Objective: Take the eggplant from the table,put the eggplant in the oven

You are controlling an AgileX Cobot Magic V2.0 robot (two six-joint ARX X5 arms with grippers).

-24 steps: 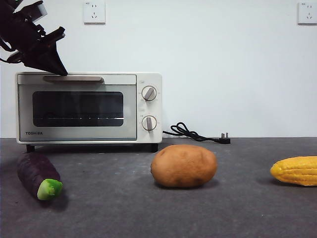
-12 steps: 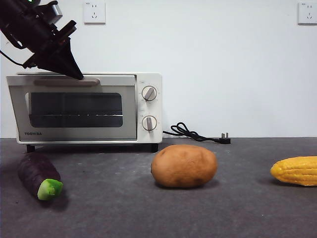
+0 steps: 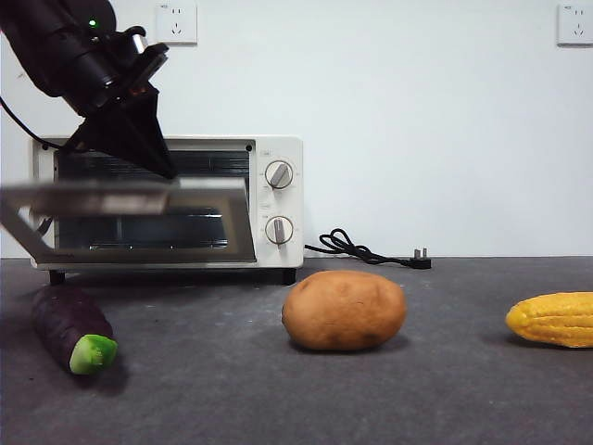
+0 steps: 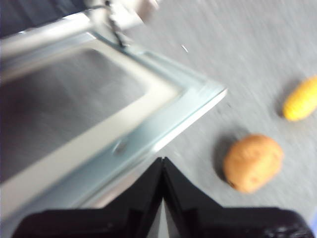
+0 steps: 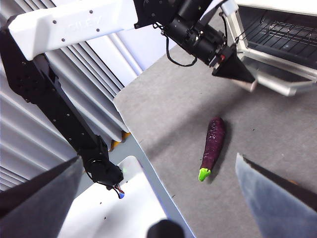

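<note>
Eggplant lies on the table at the lower left of the front view, green cap toward the camera, unmoved since the earlier frames. Oven stands behind it; its door, shut a second ago and barely cracked half a second ago, now hangs about half open and blurred. Left gripper, jaws pressed together, sits at the door's top edge. Right gripper hangs wide apart, well clear. Potato and corn are unchanged.
</note>
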